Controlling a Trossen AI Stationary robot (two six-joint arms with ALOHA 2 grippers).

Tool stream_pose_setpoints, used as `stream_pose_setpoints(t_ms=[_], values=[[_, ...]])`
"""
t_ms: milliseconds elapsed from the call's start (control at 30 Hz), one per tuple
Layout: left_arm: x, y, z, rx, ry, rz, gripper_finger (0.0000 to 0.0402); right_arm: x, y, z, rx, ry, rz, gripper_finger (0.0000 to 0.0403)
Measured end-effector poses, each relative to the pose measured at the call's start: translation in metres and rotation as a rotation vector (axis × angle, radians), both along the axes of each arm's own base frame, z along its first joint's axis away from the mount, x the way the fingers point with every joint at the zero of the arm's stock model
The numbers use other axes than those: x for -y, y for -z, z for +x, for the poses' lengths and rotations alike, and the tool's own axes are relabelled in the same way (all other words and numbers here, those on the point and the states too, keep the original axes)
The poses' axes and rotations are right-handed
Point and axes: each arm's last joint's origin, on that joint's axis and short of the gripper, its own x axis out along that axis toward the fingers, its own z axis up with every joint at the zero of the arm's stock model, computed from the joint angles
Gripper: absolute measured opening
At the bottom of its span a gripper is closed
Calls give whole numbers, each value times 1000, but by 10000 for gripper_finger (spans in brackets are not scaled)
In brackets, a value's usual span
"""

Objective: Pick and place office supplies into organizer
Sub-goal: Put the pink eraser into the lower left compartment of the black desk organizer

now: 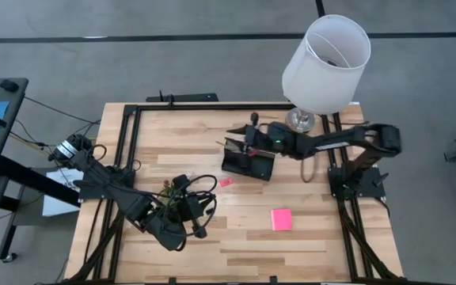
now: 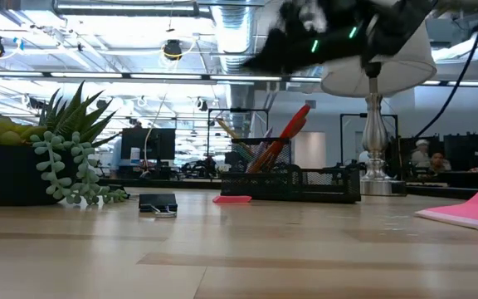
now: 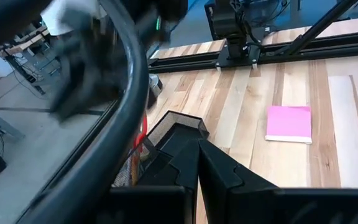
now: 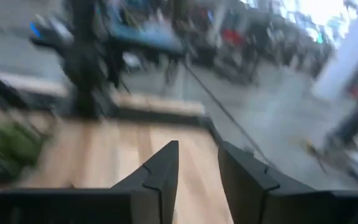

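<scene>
The black mesh organizer (image 1: pixel 248 164) (image 2: pixel 293 181) stands on the table's far middle. Red-handled scissors (image 2: pixel 291 131) and some pens stick up out of its taller compartment. My right gripper (image 4: pixel 197 167) (image 1: pixel 249 136) hangs open over the organizer's far side, with nothing between its fingers. A square pink sticky pad (image 1: pixel 282 219) (image 3: pixel 289 122) lies flat on the table's right half. Left of the organizer lie a small pink eraser (image 1: pixel 226 182) (image 2: pixel 232 199) and a black clip (image 2: pixel 158 203). My left gripper (image 3: pixel 197 155) (image 1: pixel 197 226) is shut and empty, held above the near left.
A white-shaded lamp (image 1: pixel 325 63) stands at the far right, just behind my right arm. A green plant in a dark pot (image 1: pixel 172 190) (image 2: pixel 31 158) sits beside my left arm. Black rails (image 1: pixel 125 150) frame the tabletop. Bare wood lies around the sticky pad.
</scene>
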Motion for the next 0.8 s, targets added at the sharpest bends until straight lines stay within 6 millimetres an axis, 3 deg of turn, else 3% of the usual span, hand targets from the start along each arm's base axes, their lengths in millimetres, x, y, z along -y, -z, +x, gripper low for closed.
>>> stream_pose_setpoints(t_ms=[167,333,467,567,800], values=[[0,1,0,-19,15,-2,0,-40,-64,-43,88,-153,-5,110],[-1,5,-3,-36,-1,-53,0,-79,-95,-113,-29,-320,77,106],[-3,9,-5,-50,-15,-110,0,-94,-93,-166,-210,-399,275,101],[-5,13,-2,-56,-28,-123,0,-100,-85,-193,-353,-408,415,98],[-21,28,18,-47,-110,-232,7,-116,-57,-204,-384,-401,462,98]])
